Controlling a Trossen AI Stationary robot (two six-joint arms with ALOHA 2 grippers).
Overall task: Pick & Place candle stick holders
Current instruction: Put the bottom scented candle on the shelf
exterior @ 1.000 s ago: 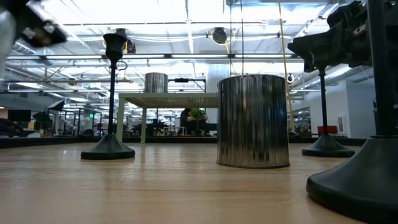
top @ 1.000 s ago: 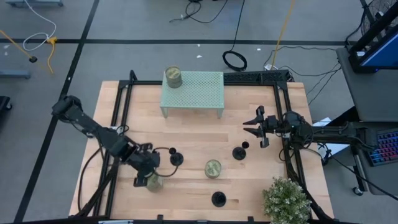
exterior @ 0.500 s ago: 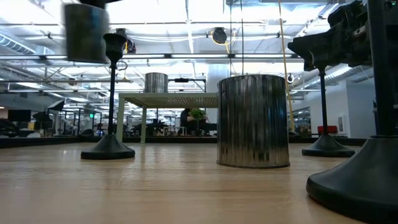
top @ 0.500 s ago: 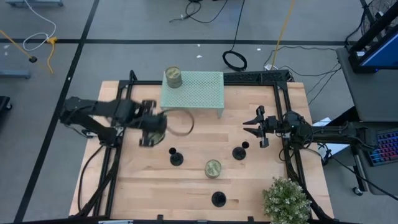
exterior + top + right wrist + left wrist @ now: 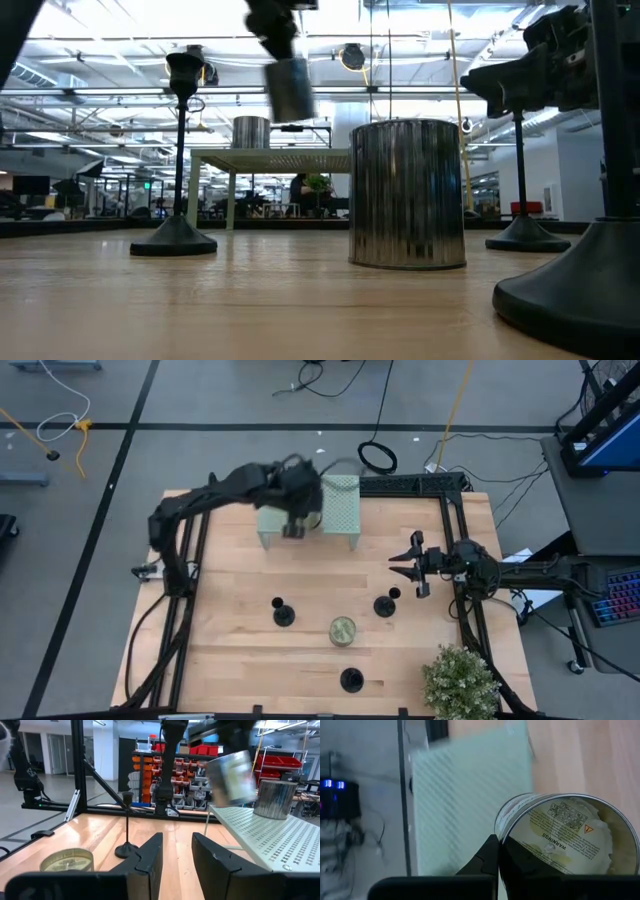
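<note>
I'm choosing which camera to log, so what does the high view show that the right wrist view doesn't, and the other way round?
Only the high view shows all three candle stick holders, the plant and the right gripper waiting open at the table's right side.

Only the right wrist view shows the lifted tin hanging clear above the green stand, and a second tin standing on it; from above, the left arm covers both.

Both show the stand, the table tin and at least one holder.

Green perforated rack point(image 5: 340, 505), tin point(image 5: 343, 630) on table point(image 5: 300, 660), potted plant point(image 5: 460, 682)
</note>
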